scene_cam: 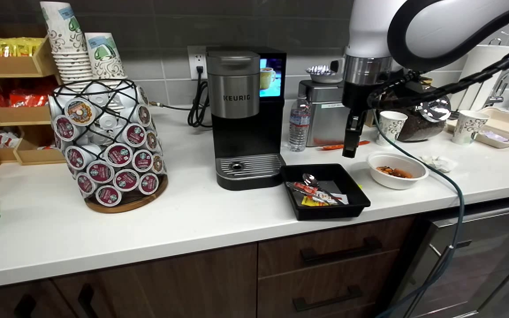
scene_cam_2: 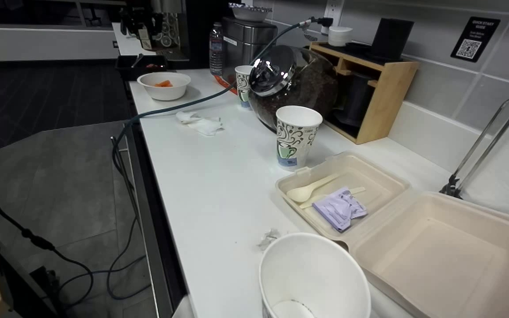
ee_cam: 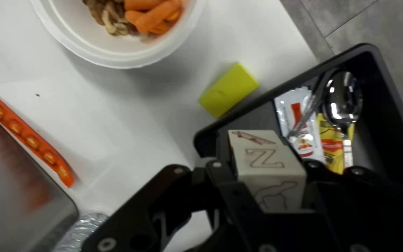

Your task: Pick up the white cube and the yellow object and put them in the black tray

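Note:
A white cube (ee_cam: 266,162) with a letter and line drawings sits between the fingers of my gripper (ee_cam: 254,141), which is shut on it in the wrist view. In an exterior view the gripper (scene_cam: 351,148) hangs above the counter, near the back right of the black tray (scene_cam: 332,213); the cube is hidden there. The tray also shows in the wrist view (ee_cam: 394,91), below and beyond the cube. It holds spoons and condiment packets. The yellow object (ee_cam: 228,90) is a small block on the counter, just outside the tray's rim, between tray and bowl.
A white bowl (scene_cam: 398,181) with carrots stands right of the tray. The coffee maker (scene_cam: 237,132) stands left of it. A water bottle (scene_cam: 299,126), an orange strip (scene_cam: 340,145) and a paper cup (scene_cam: 389,128) stand behind. A blue cable (scene_cam: 451,176) crosses the counter.

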